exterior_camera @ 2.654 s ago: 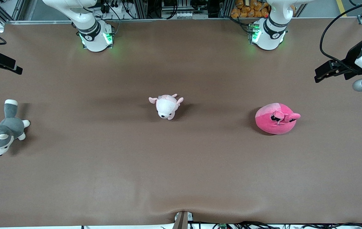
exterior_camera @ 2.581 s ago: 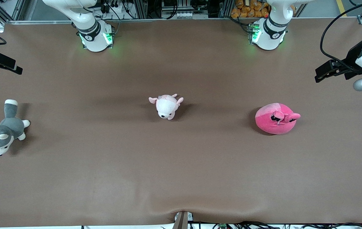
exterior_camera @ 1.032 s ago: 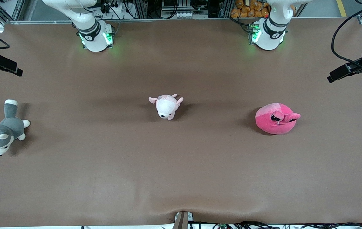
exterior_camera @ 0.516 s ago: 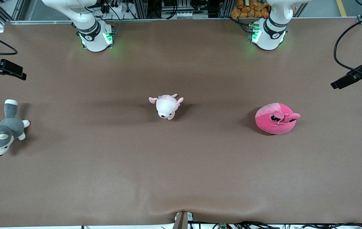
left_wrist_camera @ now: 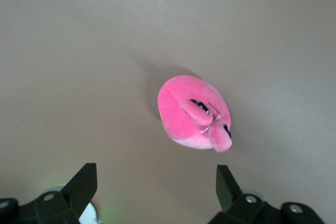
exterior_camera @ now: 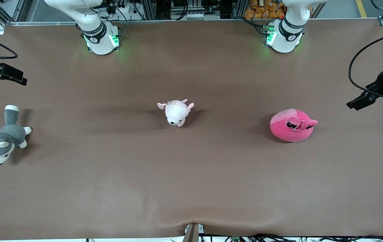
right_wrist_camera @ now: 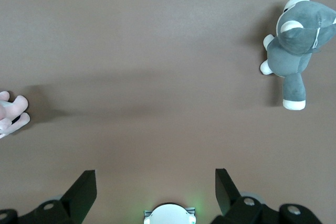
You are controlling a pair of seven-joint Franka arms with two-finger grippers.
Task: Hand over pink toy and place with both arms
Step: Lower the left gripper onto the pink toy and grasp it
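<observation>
The pink toy, a round hot-pink plush with black half-lidded eyes, lies on the brown table toward the left arm's end. It also shows in the left wrist view. My left gripper hangs high over the table's edge at the left arm's end, beside the toy and apart from it. Its jaws are wide open and empty. My right gripper waits high over the right arm's end of the table, open and empty.
A small pale pink-and-white plush lies mid-table. A grey-and-white husky plush lies at the right arm's end and shows in the right wrist view. The arm bases glow green.
My left gripper has swung outward and come lower in the front view, closer to level with the pink toy. My right gripper has shifted only slightly. The toys have not moved.
</observation>
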